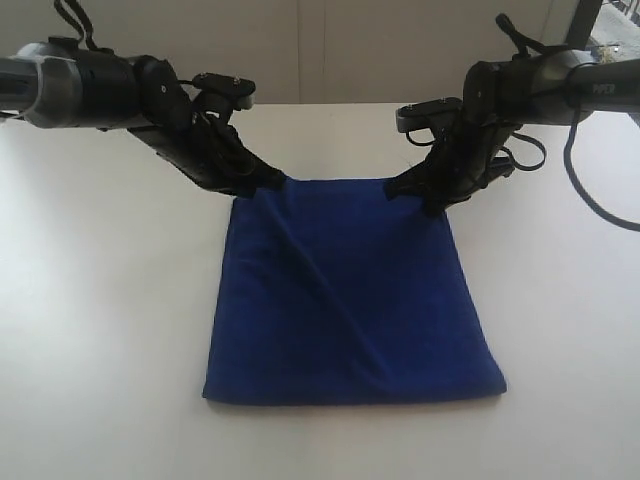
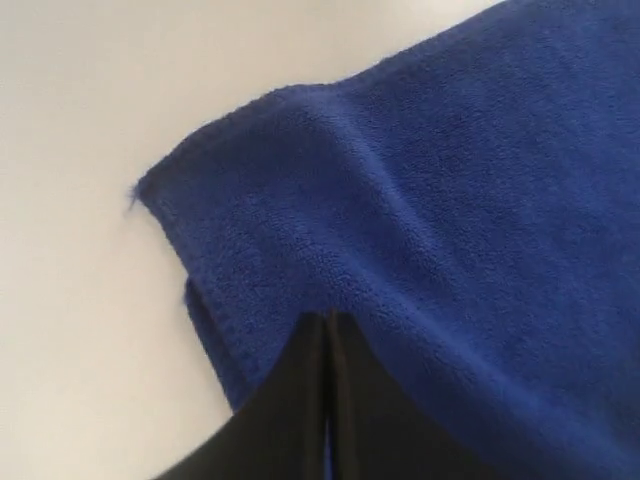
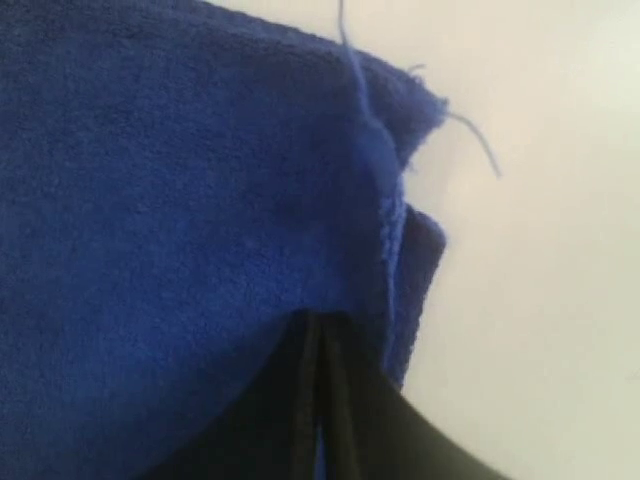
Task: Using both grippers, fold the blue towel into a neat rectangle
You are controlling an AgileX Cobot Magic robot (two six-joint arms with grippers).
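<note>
The blue towel (image 1: pixel 350 300) lies on the white table (image 1: pixel 100 330), doubled over into a near-square, with a diagonal crease across its top layer. My left gripper (image 1: pixel 268 183) is at its far left corner and my right gripper (image 1: pixel 400 188) at its far right corner. In the left wrist view the black fingers (image 2: pixel 330 318) are pressed together with their tips buried in the towel (image 2: pixel 450 200), near a two-layered corner. The right wrist view shows the same: my right gripper (image 3: pixel 320 318) is shut in the plush towel (image 3: pixel 180 180), and loose threads trail from that corner.
Both black arms reach in from the back corners, with cables looping off the right one (image 1: pixel 590 190). A pale wall (image 1: pixel 330 50) stands behind the table's far edge.
</note>
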